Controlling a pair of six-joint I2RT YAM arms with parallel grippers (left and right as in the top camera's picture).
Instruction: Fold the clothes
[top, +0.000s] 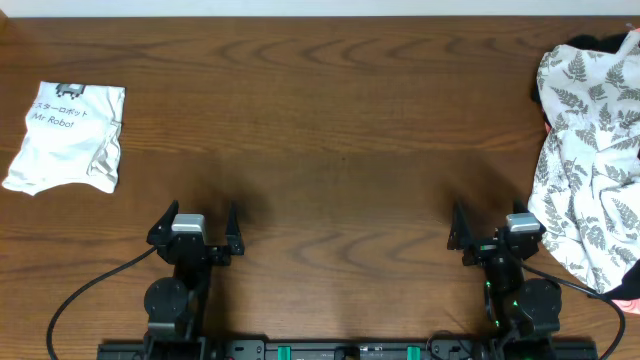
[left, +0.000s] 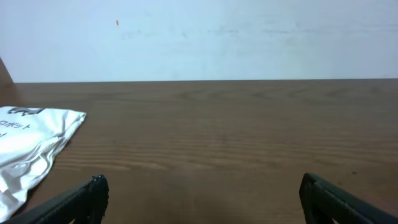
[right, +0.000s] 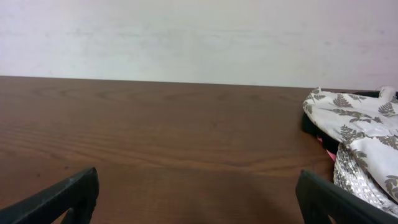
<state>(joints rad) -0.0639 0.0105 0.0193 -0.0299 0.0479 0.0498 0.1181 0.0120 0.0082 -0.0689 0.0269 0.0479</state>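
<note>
**Item 1. T-shirt** (top: 68, 135): white, short-sleeved, small black chest print facing up. It lies on the far left part of the desk (top: 340, 120) as a compact, somewhat rumpled bundle, apparently already folded down. It is nearly as wide as it is long. Its slightly longer run goes from the far edge toward the near-left corner (a loose judgement, since the outline is uneven). In the left wrist view it shows only at the left edge (left: 31, 146).

**Item 2. Left gripper** (top: 198, 225): raised over the near part of the desk, jaws spread wide with nothing between them (left: 202, 186). The T-shirt lies forward and off to its left, apart from it and touching neither jaw. This is clearly the nearer arm.

**Item 3. Right gripper** (top: 497, 230): jaws likewise spread wide and empty (right: 198, 180). It is well apart from the T-shirt, with most of the desk's width between them.

**Item 4. Fern-print cloth** (top: 590, 150): white with grey leaves, heaped at the right edge just beside the right gripper (right: 357, 124). Something dark shows under it, but I cannot tell what.

**Note on handling:** any further tidying of the T-shirt would probably fall to the left arm, reaching forward and leftward. Its jaws now face bare wood, so the wrist would have to swing left first.
</note>
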